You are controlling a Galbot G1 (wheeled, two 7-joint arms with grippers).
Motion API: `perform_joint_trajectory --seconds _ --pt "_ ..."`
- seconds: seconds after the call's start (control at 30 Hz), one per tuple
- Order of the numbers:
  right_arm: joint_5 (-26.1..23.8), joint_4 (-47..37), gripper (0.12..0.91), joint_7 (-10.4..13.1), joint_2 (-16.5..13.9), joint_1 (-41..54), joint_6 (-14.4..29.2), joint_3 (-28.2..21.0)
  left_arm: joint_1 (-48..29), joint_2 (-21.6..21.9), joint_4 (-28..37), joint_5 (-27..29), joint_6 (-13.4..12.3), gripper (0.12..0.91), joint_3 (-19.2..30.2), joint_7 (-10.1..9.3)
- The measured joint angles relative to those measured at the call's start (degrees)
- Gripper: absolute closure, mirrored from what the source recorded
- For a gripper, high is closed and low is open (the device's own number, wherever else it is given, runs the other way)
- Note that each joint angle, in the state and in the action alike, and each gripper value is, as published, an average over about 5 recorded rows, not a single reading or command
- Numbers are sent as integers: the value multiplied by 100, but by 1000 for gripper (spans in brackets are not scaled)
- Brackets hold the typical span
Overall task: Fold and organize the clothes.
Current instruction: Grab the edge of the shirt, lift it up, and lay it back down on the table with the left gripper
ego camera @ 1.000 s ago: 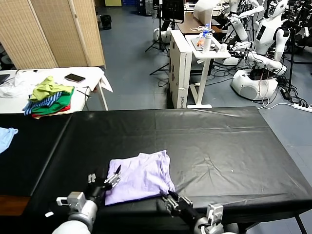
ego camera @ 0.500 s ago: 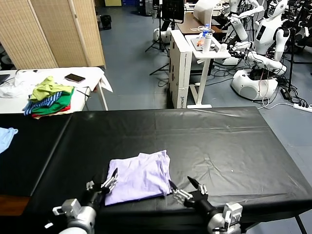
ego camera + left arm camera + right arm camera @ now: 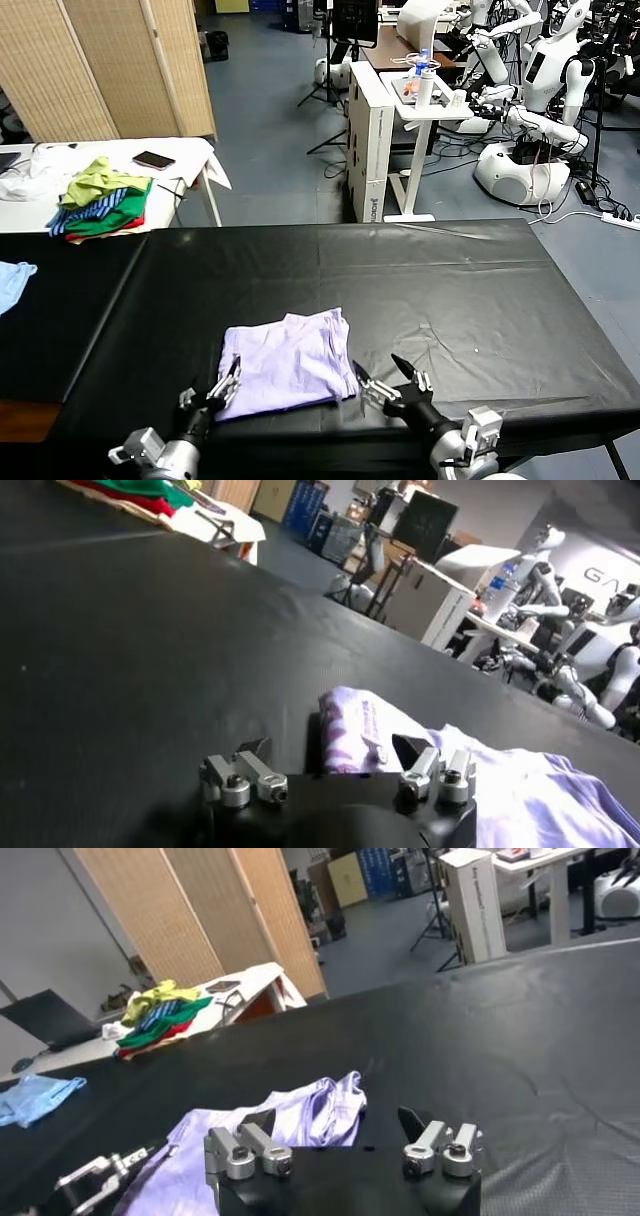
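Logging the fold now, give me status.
Left gripper open, right gripper open, both empty. Lavender T-shirt folded on black table. Nothing obstructing.

Pale lavender T-shirt (image 3: 287, 362) with white marks on black table (image 3: 450, 290).

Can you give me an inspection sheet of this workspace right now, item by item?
Surface: black table, cover creased.
Job's things: lavender T-shirt folded near the front edge.
Clutter: garment pile and phone on white side table; light blue cloth far left.
Grippers: left gripper open at the shirt's left corner; right gripper open beside its right edge; neither holds it.
Cables: on floor at right.
Surroundings: folding screen, parked robots.
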Motion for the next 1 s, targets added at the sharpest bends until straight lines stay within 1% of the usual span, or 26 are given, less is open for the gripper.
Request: perform_joint_trajectory --seconds 0.07,0.1,0.17,0.2,0.23,0.3,0.33,0.43,0.47,0.53,0.63,0.73,0.87,1.0 --pt "-4 -1 118 -1 2 3 3 1 -8 -20 11 -17 -1 170 12 5" --pt "-6 -1 118 -1 3 5 5 1 -14 -25 20 -32 -1 202 15 6" --pt "-13 -1 118 -2 6 13 10 2 -25 -30 46 -87 1 293 17 6" --pt "-17 -1 118 -2 8 17 13 2 -30 -32 59 -129 3 343 15 4" --pt "-22 -1 118 -3 10 22 15 1 -35 -35 74 -181 7 412 12 0" --pt "-30 -1 118 -3 15 31 20 0 -47 -48 99 -302 18 525 4 -10" --pt "-33 -1 118 -3 18 35 21 -1 -53 -58 110 -361 25 601 0 -15" --pt "-44 -1 118 -4 26 46 23 -4 -73 -90 129 -470 37 777 -2 -24" --pt "-49 -1 118 -4 28 48 24 -5 -85 -97 131 -474 41 819 0 -27" --pt "-64 -1 118 -4 29 50 29 -1 -120 -94 128 -422 53 854 8 -34" --pt "-106 -4 118 -4 27 50 53 28 -199 -33 115 -167 90 848 16 -35" --pt "-202 -41 118 -3 32 75 105 90 -304 108 105 270 133 854 18 11" --pt "-456 -152 118 -16 74 149 186 180 -464 447 105 883 183 854 17 81" --pt "-743 -319 118 -56 139 217 277 223 -586 948 131 1192 194 854 -8 111"
